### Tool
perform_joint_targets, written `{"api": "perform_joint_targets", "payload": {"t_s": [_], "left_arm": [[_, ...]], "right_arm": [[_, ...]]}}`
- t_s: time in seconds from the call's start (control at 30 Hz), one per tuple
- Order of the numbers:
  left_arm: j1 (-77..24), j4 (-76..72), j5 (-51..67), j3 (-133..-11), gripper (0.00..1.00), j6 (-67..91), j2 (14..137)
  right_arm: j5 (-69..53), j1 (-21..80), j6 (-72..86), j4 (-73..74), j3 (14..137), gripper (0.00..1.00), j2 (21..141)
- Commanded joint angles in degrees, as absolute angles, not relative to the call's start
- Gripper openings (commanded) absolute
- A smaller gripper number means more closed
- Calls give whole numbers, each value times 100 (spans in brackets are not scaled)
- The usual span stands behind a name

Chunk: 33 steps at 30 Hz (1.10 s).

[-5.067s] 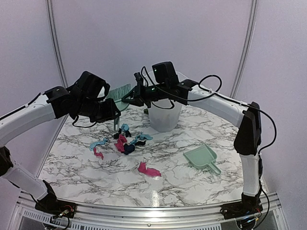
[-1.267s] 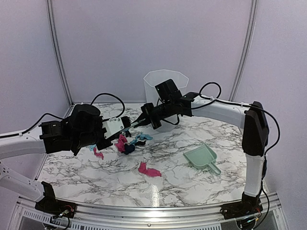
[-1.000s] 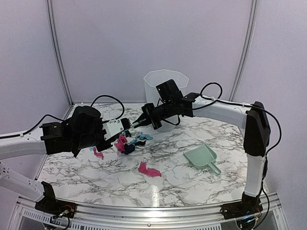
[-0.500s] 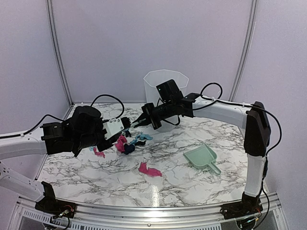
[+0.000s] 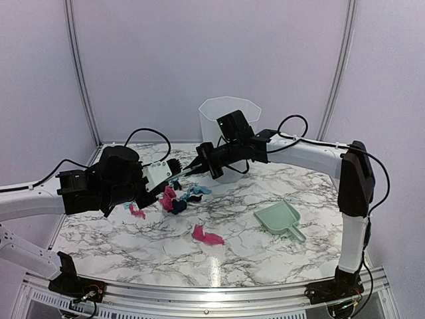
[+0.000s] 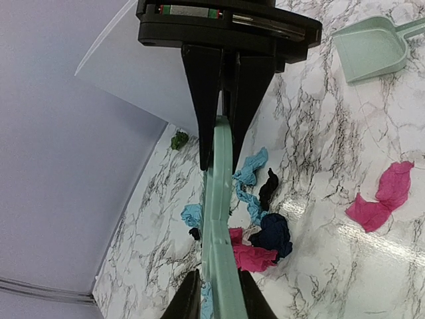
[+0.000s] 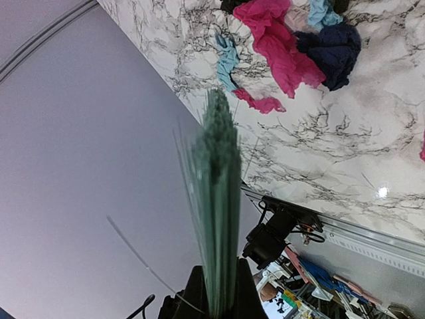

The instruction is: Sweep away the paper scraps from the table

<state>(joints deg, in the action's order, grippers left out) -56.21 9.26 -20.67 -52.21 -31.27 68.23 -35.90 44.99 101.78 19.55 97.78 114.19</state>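
Left tool: my left tool (image 6: 218,300) has its fingers pressed against both sides of the mint-green brush (image 6: 218,219). As far as the wrist view shows, it is pinching the near end.
Right tool: my right tool (image 6: 221,156) is pressed together on the other end of the same brush, its two black fingers clamping the thin edge.
Why both hold it: I judge this to be a hand-over. One tool holds the brush steady in the air while the other settles its grip, so the brush cannot drop onto the heap.
Brush axis: the long axis runs from one tool to the other, roughly level and left to right in the top view. It sits above the desk (image 5: 133,246) and does not touch it. In my right wrist view the bristles fan out away from my right fingers, so the head points toward my left arm.
Paper scraps: the paper scraps (image 5: 174,198) lie in a loose heap of pink, light blue and navy bits on the desk, just below the brush. A lone pink scrap (image 5: 206,236) lies apart, nearer the front rail.
Scrap axis: the heap stretches left to right, and the crumpled bits point no particular way. The lone pink scrap also lies lengthwise left to right.
Dustpan: the dustpan (image 5: 279,219) rests on the right, well apart from the heap, with its handle toward the near right.
Bin: a translucent bin (image 5: 229,126) stands upright behind my right tool.
Stage: I judge that sweeping has not yet begun.
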Motion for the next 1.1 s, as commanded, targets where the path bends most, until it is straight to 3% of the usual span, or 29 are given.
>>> {"api": "perform_joint_targets", "payload": {"t_s": [0.0, 0.1, 0.2, 0.27, 0.33, 0.43, 0.47, 0.7, 1.07], "left_arm": [[-5616, 609, -2193, -5156, 19, -3050, 6823], [-5616, 566, -2185, -5142, 15, -3025, 6786], [-5616, 563, -2198, -5179, 1, -2987, 6790], [-5616, 551, -2244, -5194, 0, -2955, 6782], [-5616, 556, -2263, -5194, 0, -2892, 6747], [-5618, 567, -2306, -5188, 0, -2779, 6646], [-5616, 589, -2345, -5186, 0, -2740, 6600], [-5616, 943, -2641, -5191, 0, -2174, 6267], [-5609, 2299, -3380, -5530, 0, 445, 5659]], "right_arm": [[-3672, 4515, 10209, 1819, 9776, 0, 11129], [-3706, 4517, 10205, 1836, 9765, 0, 11126], [-3713, 4511, 10210, 1816, 9749, 0, 11118], [-3747, 4512, 10241, 1688, 9695, 0, 11090], [-3702, 4487, 10276, 1469, 9602, 29, 11014], [-3556, 4445, 10159, 1319, 9536, 87, 10899], [-3534, 4418, 10064, 1310, 9559, 97, 10877], [-3454, 4349, 9041, 1638, 9932, 99, 10846], [-2775, 4378, 5860, 1513, 10618, 99, 10679]]}}
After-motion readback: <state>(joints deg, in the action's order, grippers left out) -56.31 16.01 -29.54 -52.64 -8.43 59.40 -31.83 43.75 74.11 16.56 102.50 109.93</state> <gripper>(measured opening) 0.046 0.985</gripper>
